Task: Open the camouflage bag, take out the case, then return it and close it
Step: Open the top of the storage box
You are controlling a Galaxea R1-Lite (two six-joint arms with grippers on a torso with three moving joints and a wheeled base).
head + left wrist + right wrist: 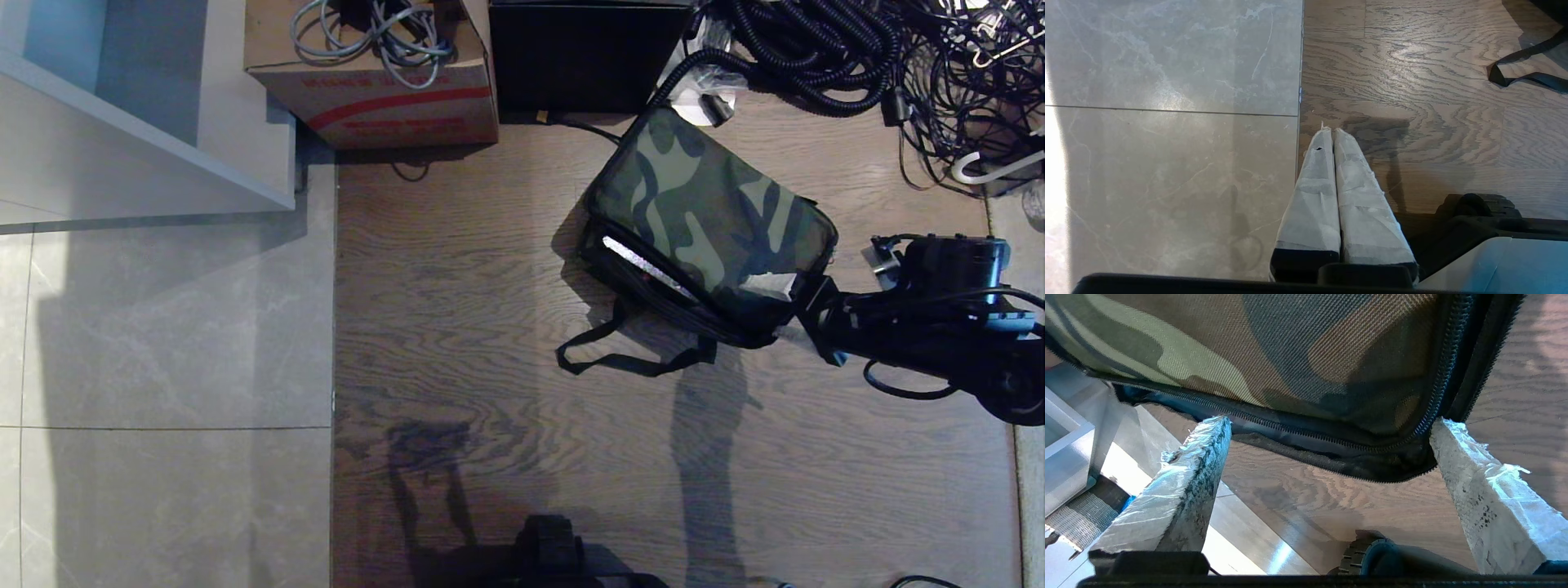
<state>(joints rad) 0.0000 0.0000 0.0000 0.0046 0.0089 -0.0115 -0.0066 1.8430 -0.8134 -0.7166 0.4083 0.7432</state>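
Camouflage bag (709, 214) lies diagonally on the wood floor (457, 310); right gripper (785, 308) spread wide at its near corner, left gripper (1332, 132) closed.

Bag (709, 214) on the wood floor (490, 327), toward the far right corner, turned askew. Strap (633, 359) trailing off its near side onto the boards. Right claw (804, 314) at the bag's near right corner, tips either side of it. Cardboard box (384, 90) along the far edge, left of a box (588, 53); cables (857, 49) piled behind the bag. Shelf (139, 122) far left, on the tiles (163, 367). Left claw (1333, 134) over the tile-wood seam.
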